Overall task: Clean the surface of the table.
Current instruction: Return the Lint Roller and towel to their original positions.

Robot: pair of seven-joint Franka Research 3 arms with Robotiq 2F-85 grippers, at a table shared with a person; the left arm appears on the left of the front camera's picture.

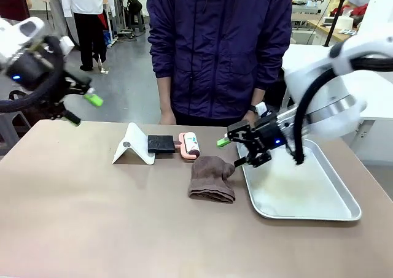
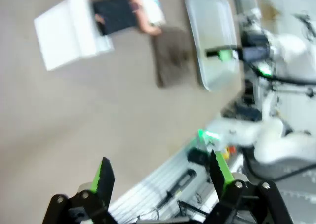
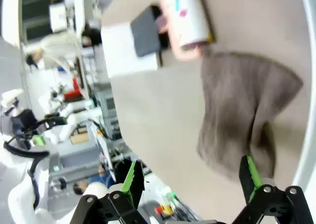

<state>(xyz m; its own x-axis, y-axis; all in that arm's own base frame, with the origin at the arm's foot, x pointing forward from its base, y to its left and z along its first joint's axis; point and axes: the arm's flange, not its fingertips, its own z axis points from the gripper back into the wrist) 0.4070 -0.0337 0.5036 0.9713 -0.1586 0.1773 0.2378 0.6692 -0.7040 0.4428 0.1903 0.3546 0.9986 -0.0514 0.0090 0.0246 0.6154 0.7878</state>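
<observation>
The table (image 1: 92,223), with its matte brownish-taupe top, fills the lower two thirds of the front view from edge to edge. Near its middle lies a crumpled brown cloth (image 1: 212,178), its right edge just beside the left rim of a shiny silver metal tray (image 1: 344,213) that sits at the right of the frame. Behind the cloth, toward the top of the tabletop, a pink-handled lint roller (image 1: 189,145) lies next to a black rectangular block (image 1: 161,143), which rests against a folded white stand (image 1: 132,144).

The right gripper (image 1: 233,153) hangs low over the tray's left upper corner, close to the cloth, its green-padded fingers spread apart and holding nothing; the right wrist view shows the cloth between and beyond its fingertips. The left gripper (image 1: 83,109) is raised at the upper left of the frame, off the table's corner, fingers likewise spread and empty.

A person in a dark blue jacket (image 1: 218,45) stands at the top centre, behind the table.
</observation>
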